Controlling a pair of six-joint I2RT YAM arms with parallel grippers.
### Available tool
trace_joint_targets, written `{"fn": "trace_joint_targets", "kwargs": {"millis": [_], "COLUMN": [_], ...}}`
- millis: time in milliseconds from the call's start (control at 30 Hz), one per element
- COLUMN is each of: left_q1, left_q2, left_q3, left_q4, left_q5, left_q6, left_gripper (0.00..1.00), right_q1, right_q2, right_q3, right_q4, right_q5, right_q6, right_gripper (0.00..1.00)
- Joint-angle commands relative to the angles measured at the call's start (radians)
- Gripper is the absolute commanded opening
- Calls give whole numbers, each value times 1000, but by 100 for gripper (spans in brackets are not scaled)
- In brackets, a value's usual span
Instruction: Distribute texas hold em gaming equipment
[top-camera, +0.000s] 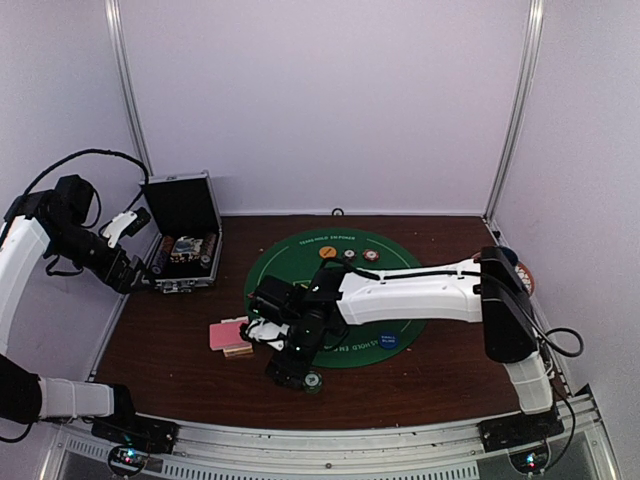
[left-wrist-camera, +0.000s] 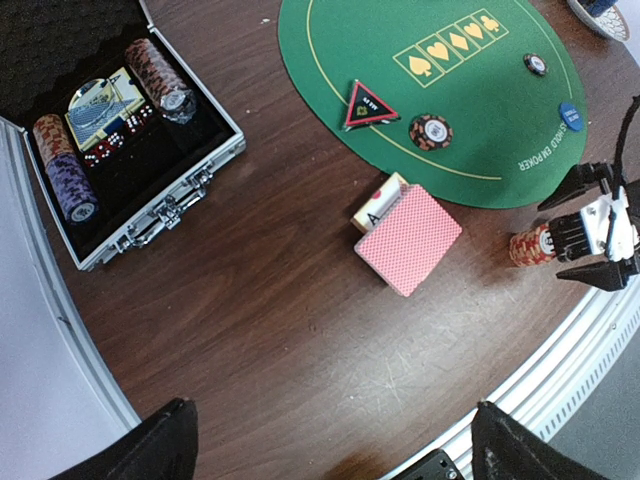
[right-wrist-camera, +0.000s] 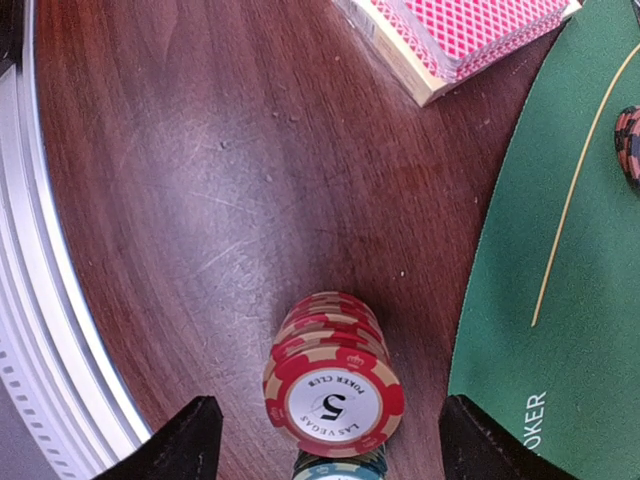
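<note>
1. My right hand (right-wrist-camera: 330, 400) hangs low over the surface (right-wrist-camera: 190, 200). Its fingers (right-wrist-camera: 190, 440) are apart, one on each side of the red-white chip stack (right-wrist-camera: 330, 345), and neither visibly touches it.
2. The stack sits on bare wood near the front edge, just off the green mat (right-wrist-camera: 560, 300), with a green chip (right-wrist-camera: 340, 468) at its near end. I cannot tell whether it stands straight or leans.
3. Step in hand, as I judge it: gripping this stack. I should centre it between both fingers, reach low enough to catch every chip, and close evenly, or the pile may shear.
4. The pink-backed cards (left-wrist-camera: 410, 238) lie nearby, beside the mat. The red triangle (left-wrist-camera: 368, 105), orange chips (left-wrist-camera: 430, 130) and blue disc (left-wrist-camera: 571, 115) rest on the mat.
5. My left hand (left-wrist-camera: 333, 410) hovers high, fingers wide apart and empty, with the open case (left-wrist-camera: 150, 215) below it.
</note>
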Motion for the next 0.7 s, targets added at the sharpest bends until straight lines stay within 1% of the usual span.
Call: {"fn": "trace_joint_targets", "kwargs": {"millis": [0,233,667], "left_q1": [6,6,6], "left_q2": [-8,-10,-11], "left_q3": [29,29,32], "left_q4": [3,3,3], "left_q5": [14,10,1], "left_q6": [4,3,5], "left_gripper": [98,97,97], "right_q1": [9,9,13], "right_q2": [8,21,42], "right_q3": [32,42,57], "right_q4": [17,16,8], "right_q5": [3,11,-7], "right_q6": [-3,-3,-5], "right_gripper": [77,71,65]}}
